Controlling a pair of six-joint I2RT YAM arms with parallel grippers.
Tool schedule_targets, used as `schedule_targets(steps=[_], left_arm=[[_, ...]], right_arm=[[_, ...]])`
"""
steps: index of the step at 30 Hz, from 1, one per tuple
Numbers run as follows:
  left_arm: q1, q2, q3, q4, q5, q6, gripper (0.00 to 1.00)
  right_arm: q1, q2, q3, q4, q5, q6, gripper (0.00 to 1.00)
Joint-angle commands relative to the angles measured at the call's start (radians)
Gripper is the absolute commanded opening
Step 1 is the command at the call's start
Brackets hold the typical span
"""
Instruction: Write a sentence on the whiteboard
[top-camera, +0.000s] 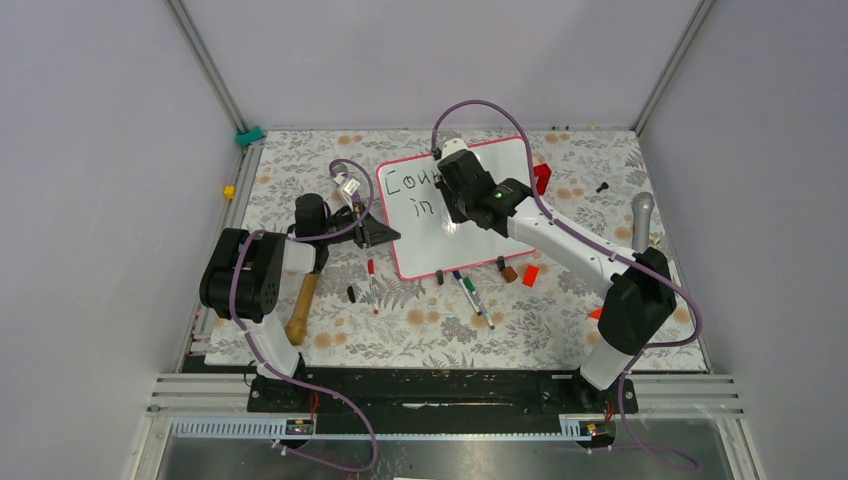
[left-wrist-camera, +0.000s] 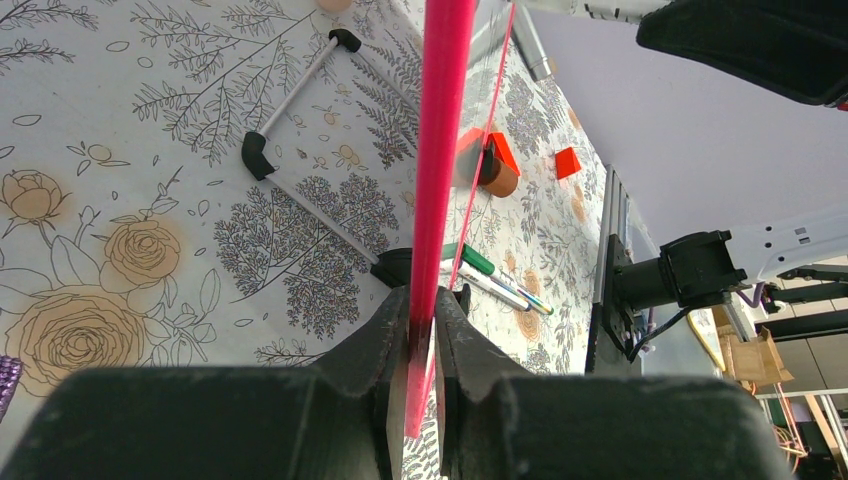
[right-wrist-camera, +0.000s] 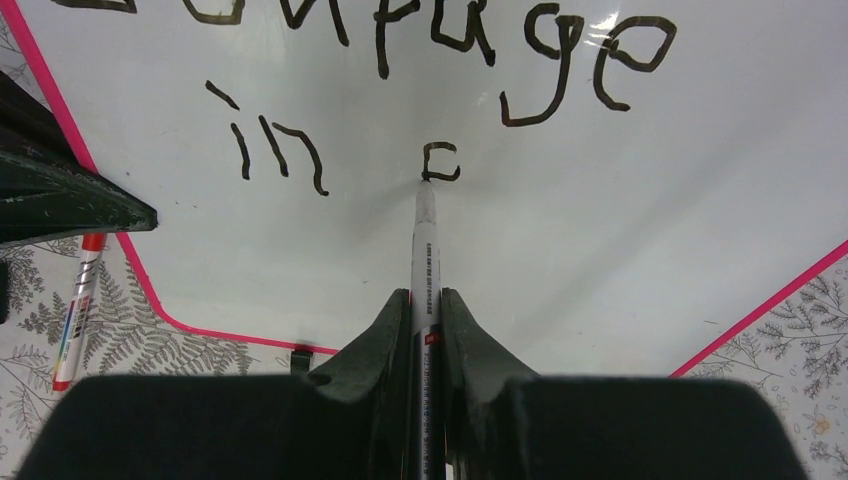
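Marker (right-wrist-camera: 425, 240) pinched in right claw (right-wrist-camera: 425, 298) points straight ahead, tip on whiteboard (right-wrist-camera: 600, 250); left claw (left-wrist-camera: 425, 312) pinches the board's edge.

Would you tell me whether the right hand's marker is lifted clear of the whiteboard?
No, the tip of the marker rests on the whiteboard at the small letter beside "in".
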Motion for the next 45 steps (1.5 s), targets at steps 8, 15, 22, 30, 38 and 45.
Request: schedule_targets(steps=[8, 15, 22, 30, 38, 45], left_arm=[[0.019, -0.002, -0.012, 0.01, -0.052, 0.014, 0.0], [0.02, -0.004, -0.014, 0.009, -0.053, 0.016, 0.0], [0.021, -0.004, -0.014, 0.009, -0.052, 0.014, 0.0], [0.02, -0.004, -0.014, 0.011, -0.051, 0.013, 0.0], [0.02, -0.004, -0.015, 0.012, -0.05, 0.013, 0.0], [0.02, -0.004, -0.015, 0.012, -0.05, 0.013, 0.0]], right_arm=[[0.006, -0.023, -0.017, -0.037, 0.031, -0.017, 0.0], [0.006, -0.021, -0.008, -0.049, 0.083, -0.02, 0.0], [0.006, -0.026, -0.007, -0.05, 0.098, -0.022, 0.0], [0.006, -0.053, -0.007, -0.027, 0.055, -0.021, 0.0], [0.006, -0.068, 0.01, -0.007, 0.043, -0.021, 0.0], [0.003, -0.051, 0.028, -0.011, 0.092, -0.023, 0.0]])
